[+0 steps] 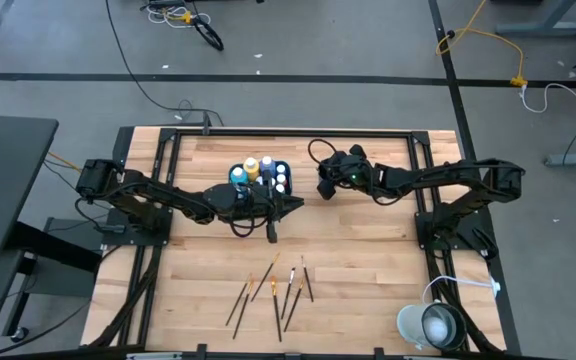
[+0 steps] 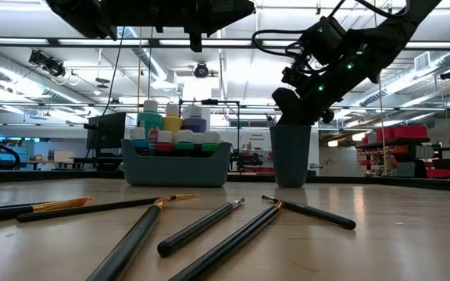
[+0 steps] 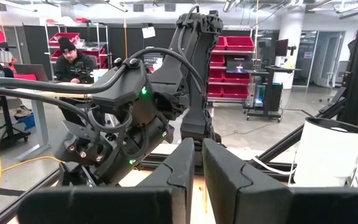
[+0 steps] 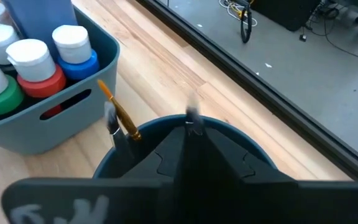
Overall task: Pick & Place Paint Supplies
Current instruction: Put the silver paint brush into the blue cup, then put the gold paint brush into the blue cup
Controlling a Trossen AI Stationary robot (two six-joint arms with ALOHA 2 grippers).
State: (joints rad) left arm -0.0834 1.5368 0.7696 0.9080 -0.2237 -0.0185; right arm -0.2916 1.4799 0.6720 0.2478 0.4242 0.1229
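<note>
Loose brushes (image 1: 273, 288): on the table at 6 o'clock, handles running roughly 12-to-6 (fanned).
Left gripper (image 1: 272, 232): nearer arm, brushes lie toward 6 o'clock of it; fingers narrow, nothing held.
Right gripper (image 1: 324, 187): over the cup (image 2: 291, 155); grip state cannot be told (brushes stand inside).
Bottles (image 1: 260, 171): in the tray (image 2: 176, 164).

No text, label, brand, number or sign can be read in any view. A white tag (image 3: 148, 32) hangs in the room behind the table in the left wrist view, but its markings are too small to make out.
</note>
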